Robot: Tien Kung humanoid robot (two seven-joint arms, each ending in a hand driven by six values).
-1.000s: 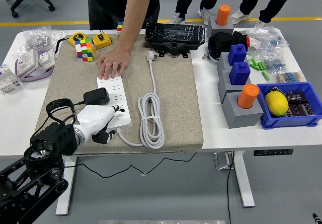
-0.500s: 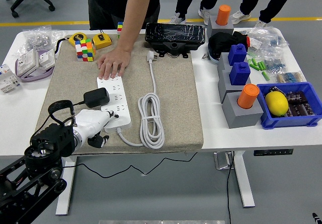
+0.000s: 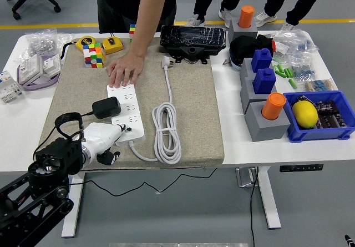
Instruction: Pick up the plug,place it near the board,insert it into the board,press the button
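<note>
Slightly withdrawn, the left hand holds nothing, fingers loose, by the board's near end; plug sits in it. Press the button squarely

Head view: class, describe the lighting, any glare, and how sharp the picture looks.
Head view: even overhead light with soft, short shadows; glare streaks on the glossy black case at the far edge; the power strip, black plug and the robot's left hand all look sharp, with no motion blur; the white table is bright but not washed out.
</note>
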